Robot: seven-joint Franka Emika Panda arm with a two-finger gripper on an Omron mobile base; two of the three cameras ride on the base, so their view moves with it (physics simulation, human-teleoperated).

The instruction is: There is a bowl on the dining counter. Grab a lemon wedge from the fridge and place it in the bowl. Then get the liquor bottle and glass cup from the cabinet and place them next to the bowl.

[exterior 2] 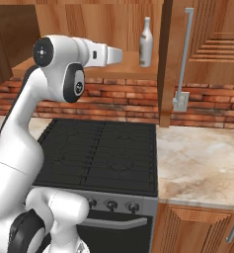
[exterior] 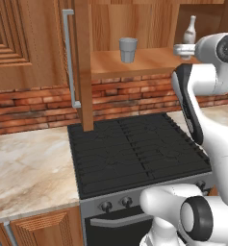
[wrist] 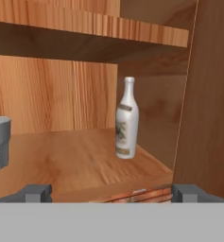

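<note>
You're on the cabinet step, reaching for the tall white liquor bottle [wrist: 126, 118], which stands upright on the open wooden cabinet shelf [wrist: 80, 158], right of the grey glass cup [exterior: 128, 49]. Your gripper [wrist: 112, 193] is spread wide and empty, short of the shelf. Next, push forward, straddle the bottle's body, then close.

The liquor bottle [wrist: 126, 120] is pale silvery white with a darker patterned label; the glass cup [exterior: 128, 50] is plain grey. The cabinet shelf [exterior: 149, 61] is warm orange-brown wood with streaked grain. The brick wall [exterior: 130, 96] is red with light mortar lines, the stove top [exterior: 134, 149] black, and the worktop [exterior: 29, 168] beige marble with brown veins
</note>
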